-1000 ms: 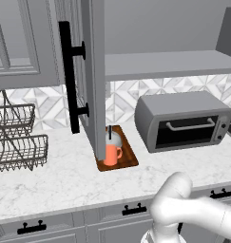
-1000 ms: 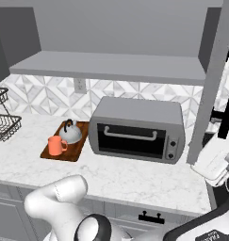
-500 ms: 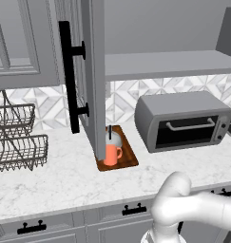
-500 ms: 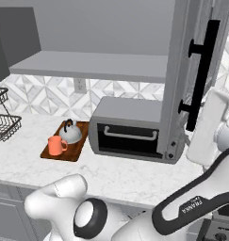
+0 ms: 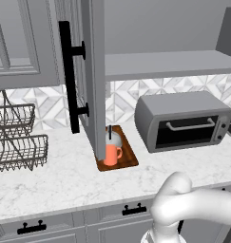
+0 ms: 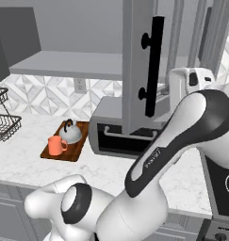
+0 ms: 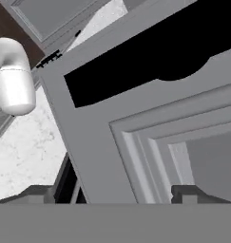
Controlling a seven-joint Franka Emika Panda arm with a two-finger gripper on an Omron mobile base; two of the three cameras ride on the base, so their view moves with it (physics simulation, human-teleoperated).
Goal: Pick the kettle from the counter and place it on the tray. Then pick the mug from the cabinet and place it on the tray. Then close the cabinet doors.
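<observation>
The orange mug (image 5: 111, 154) and the white-grey kettle (image 5: 114, 138) both stand on the brown tray (image 5: 130, 159) on the marble counter (image 5: 64, 180); the same mug (image 6: 55, 145), kettle (image 6: 71, 133) and tray (image 6: 73, 154) appear in the right base view. The left cabinet door (image 5: 95, 71) hangs open, edge-on, partly hiding the tray. The right cabinet door (image 6: 134, 66) with its black bar handle (image 6: 153, 66) stands part-way swung, my arm (image 6: 182, 132) behind it. My gripper (image 7: 112, 193) is open, its fingertips (image 7: 41, 192) against the door panel (image 7: 136, 142), holding nothing.
A large grey toaster oven (image 5: 183, 121) sits on the counter right of the tray. Wire baskets (image 5: 17, 137) stand at the left. The cabinet's grey shelf (image 5: 169, 64) is bare. Lower drawers with black handles (image 5: 131, 209) run along the front. A stove (image 6: 224, 183) lies at far right.
In the right base view the right cabinet door has swung leftward across the toaster oven, with my arm following behind it. Tray, mug, kettle and the left door have not moved.
</observation>
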